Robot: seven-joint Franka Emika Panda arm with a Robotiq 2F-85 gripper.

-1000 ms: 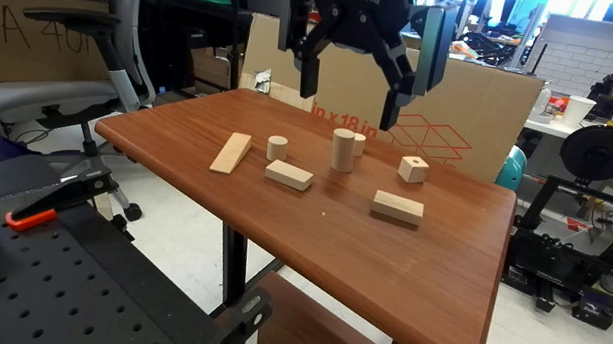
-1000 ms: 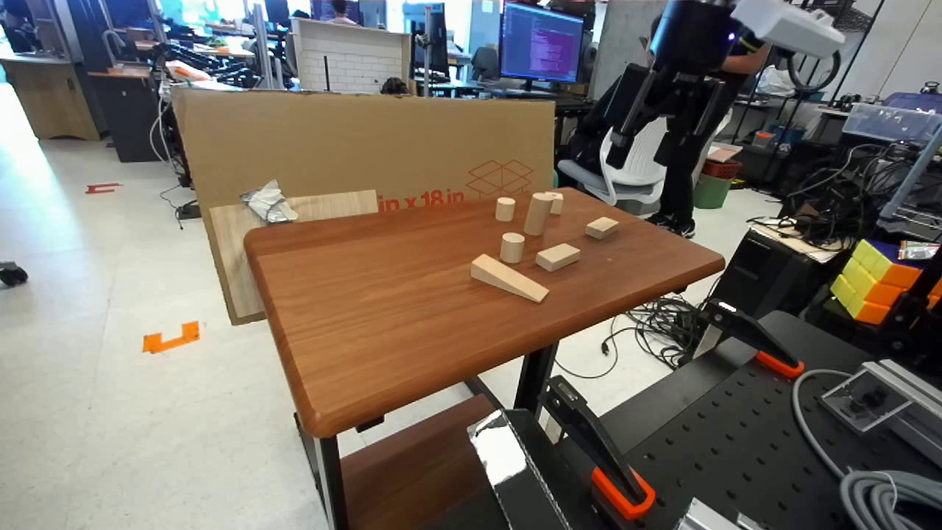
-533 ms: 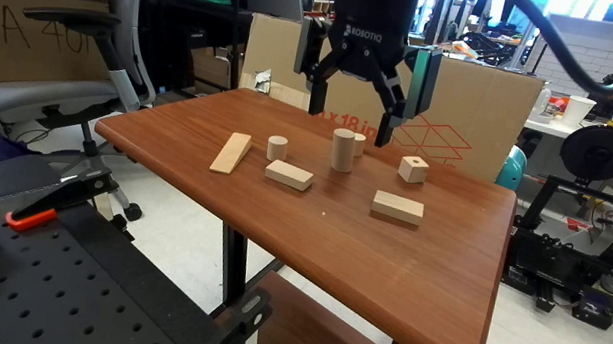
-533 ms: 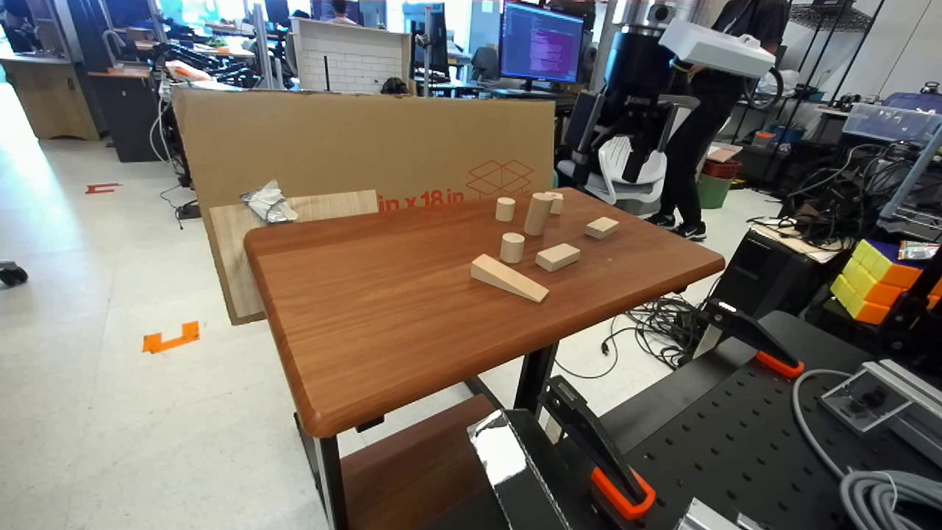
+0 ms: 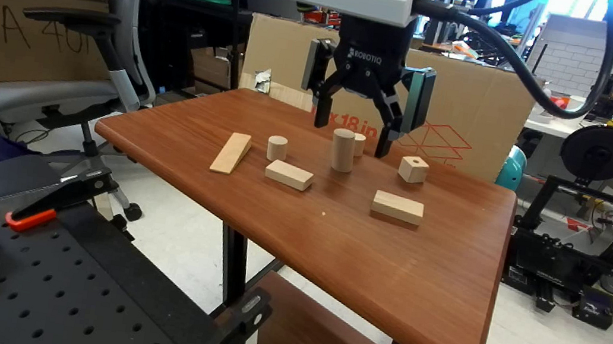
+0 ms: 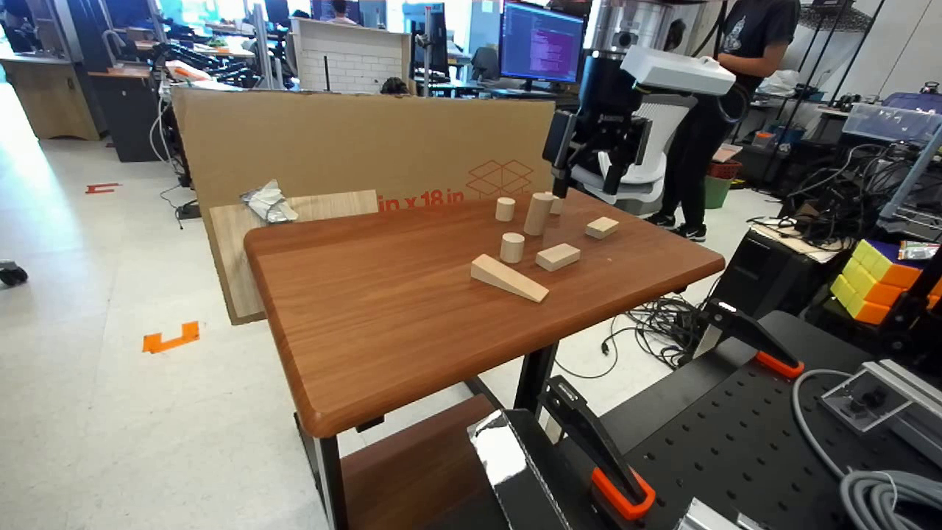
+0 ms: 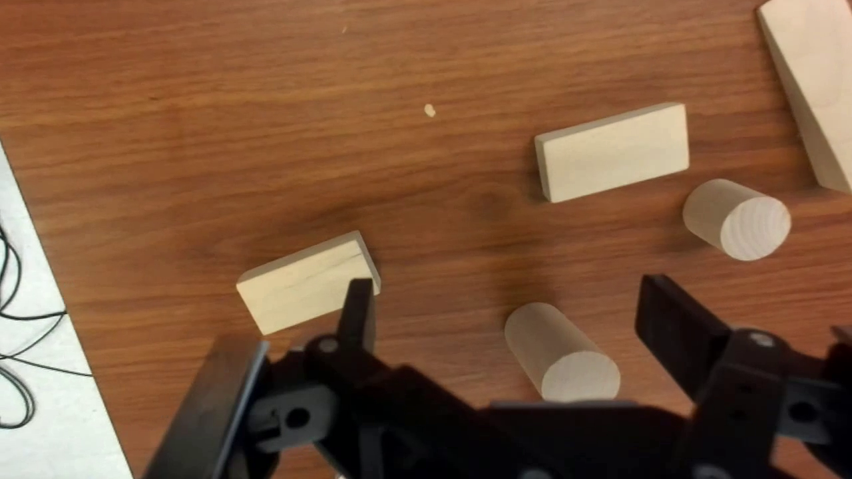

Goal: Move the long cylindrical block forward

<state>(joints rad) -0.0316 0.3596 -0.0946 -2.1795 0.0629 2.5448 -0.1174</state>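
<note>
Hanging well spread, the blocky black fingers of the gripper have their tips wide apart and hold nothing. In the wrist view the long cylindrical block shows in the gap between them: pale tan wood with a smooth round side and a flat circular top, upright, taller than wide. It sits closer to the finger on the side of the wedge than to the opposite finger. How far the tips are from its top I cannot tell.

The block stands on a table with a reddish-brown, streaky, wood-grained top and rounded corners, nearer the far edge than the near edge in both exterior views. Between it and the far edge stands a short cylinder of the same pale wood, partly hidden behind it in an exterior view. A cube, with a round hole in its top, is the piece nearest the far right corner. A flat rectangular block lies toward the right edge; another flat block lies farther left, just beside a second short cylinder, upright. The wedge is the piece nearest the left edge, its thin end toward the near edge. Beyond the far edge rises a sheet of brown cardboard with red print
</note>
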